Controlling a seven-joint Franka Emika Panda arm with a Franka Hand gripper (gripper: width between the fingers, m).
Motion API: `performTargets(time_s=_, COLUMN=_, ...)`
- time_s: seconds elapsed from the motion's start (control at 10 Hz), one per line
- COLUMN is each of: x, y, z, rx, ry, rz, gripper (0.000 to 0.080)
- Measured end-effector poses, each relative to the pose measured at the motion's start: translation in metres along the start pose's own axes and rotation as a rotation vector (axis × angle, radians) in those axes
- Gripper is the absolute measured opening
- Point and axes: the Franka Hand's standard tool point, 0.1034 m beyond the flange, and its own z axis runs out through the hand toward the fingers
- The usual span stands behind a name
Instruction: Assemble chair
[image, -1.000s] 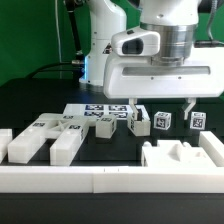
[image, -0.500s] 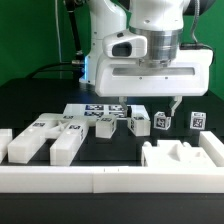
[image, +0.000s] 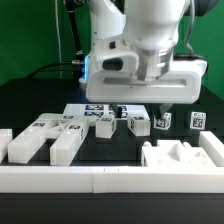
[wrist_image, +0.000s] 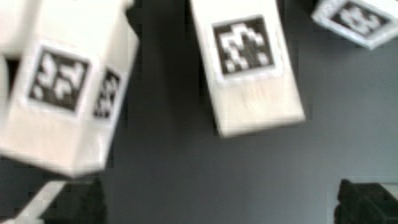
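The chair parts lie loose on the black table. Two long bars (image: 30, 138) (image: 66, 142) lie at the exterior view's left. Small tagged blocks (image: 139, 123) (image: 163, 121) (image: 197, 120) stand in a row behind, with another block (image: 105, 126) left of them. A notched white slab (image: 180, 155) lies at the front right. My gripper (image: 143, 107) hovers above the row of blocks, open and empty. In the wrist view my gripper (wrist_image: 221, 205) has dark fingertips (wrist_image: 71, 205) set wide apart over bare table, with two tagged bars (wrist_image: 63, 90) (wrist_image: 249, 65) and a block (wrist_image: 356, 20) beyond.
The marker board (image: 92, 110) lies flat behind the bars. The long low white border rail (image: 100, 180) runs along the front edge. The robot's base and arm fill the back middle.
My gripper has moved toward the exterior view's left, tilted and come down a little. It stays open. The parts have not moved.
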Motion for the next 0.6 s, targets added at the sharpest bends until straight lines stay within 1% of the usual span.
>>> performTargets(time_s=0.1, x=0.0035, y=-0.0023, z=0.0005, rx=-0.001, ry=-0.026, rz=-0.003, gripper=0.0649)
performTargets(time_s=0.2, x=-0.0038, y=-0.0012, z=0.0024, rx=-0.004, ry=-0.115, rz=-0.002, gripper=0.0649)
performTargets(time_s=0.4, x=-0.0030, y=-0.0008, z=0.0058, rx=-0.013, ry=-0.274, rz=-0.001, gripper=0.0649)
performTargets(time_s=0.6, x=-0.0053, y=-0.0027, z=0.0058, rx=-0.014, ry=-0.383, rz=-0.022, gripper=0.0649)
